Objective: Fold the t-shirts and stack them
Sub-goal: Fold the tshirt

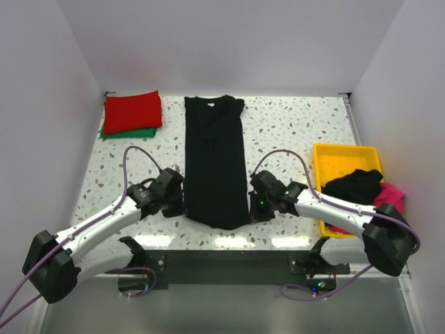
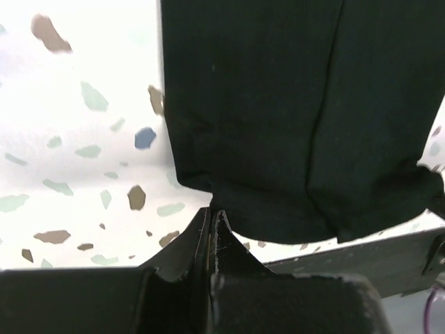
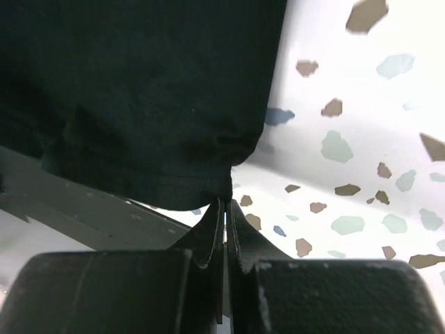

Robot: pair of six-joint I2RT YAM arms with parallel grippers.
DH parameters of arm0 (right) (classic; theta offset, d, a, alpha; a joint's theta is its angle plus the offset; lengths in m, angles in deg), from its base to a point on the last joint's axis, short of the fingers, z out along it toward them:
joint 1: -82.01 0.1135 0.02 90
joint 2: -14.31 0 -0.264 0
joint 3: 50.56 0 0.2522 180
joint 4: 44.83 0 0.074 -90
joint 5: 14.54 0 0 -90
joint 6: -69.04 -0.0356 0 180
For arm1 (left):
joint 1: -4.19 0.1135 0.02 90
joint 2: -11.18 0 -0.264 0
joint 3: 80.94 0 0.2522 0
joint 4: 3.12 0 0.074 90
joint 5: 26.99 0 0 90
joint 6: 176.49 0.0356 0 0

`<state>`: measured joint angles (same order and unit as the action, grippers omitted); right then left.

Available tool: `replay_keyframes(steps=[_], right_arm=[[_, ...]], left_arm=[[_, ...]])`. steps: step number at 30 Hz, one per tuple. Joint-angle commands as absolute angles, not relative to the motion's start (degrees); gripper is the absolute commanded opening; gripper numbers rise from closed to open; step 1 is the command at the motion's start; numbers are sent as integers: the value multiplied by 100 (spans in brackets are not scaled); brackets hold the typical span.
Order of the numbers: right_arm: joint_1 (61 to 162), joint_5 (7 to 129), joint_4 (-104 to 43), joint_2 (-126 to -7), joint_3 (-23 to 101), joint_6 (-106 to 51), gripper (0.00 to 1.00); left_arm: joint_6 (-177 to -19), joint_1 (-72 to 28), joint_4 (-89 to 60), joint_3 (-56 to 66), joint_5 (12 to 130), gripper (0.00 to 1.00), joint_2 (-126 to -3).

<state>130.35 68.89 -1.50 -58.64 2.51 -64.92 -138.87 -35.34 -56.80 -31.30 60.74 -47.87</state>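
Far-left corner of the white speckled table top: a red folded cloth t-shirt lies on a green folded cloth t-shirt. Only the green one's near edge shows.

Left of centre: the left gripper sits low at the near-left corner of a long black cloth t-shirt. In the left wrist view we see its jaws pressed together with no gap, and the hem puckers right at the tips. We read this as a pinch on that corner.

Centre: the long black cloth t-shirt lies flat as a narrow strip, both sides folded inward. Its collar is at the far end and its hem is towards the arm bases. The near end stops just short of the dark strip along the table's edge.

Right of centre: the right gripper is at the near-right corner of the same hem. In the right wrist view its jaws are likewise closed tight, with the cloth gathered into a small crease at the tips. We read this too as a pinch on the hem.

Right edge: a yellow plastic tray holds a crumpled black cloth t-shirt. A pink cloth t-shirt hangs over the tray's right rim, partly hidden by the right arm.
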Motion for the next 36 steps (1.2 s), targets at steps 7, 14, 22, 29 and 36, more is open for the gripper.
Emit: replay_keyframes(steps=[7,14,22,29,36], right_arm=[[12176,7405,-373,-6601,1706,-5990,0],[11700,7607,-681,-8095,3086,-5980,0],[11111,7564,-698,-9246,4159,-6015,0],[10838,7563,-610,-9775,4792,-6007,0],[10654,7554,-443,-10030,5320,-5954,0]], left_arm=[[-13202,-2413,-4589,-2053,6116,0,-5753],[-13474,-2087,-3973,-1076,5967,0,-7116],[-13527,-1568,-3789,-21,5905,0,-8416],[-13466,-1287,-3763,551,5887,0,-9069],[-13387,-1128,-3771,920,6010,0,-9341]])
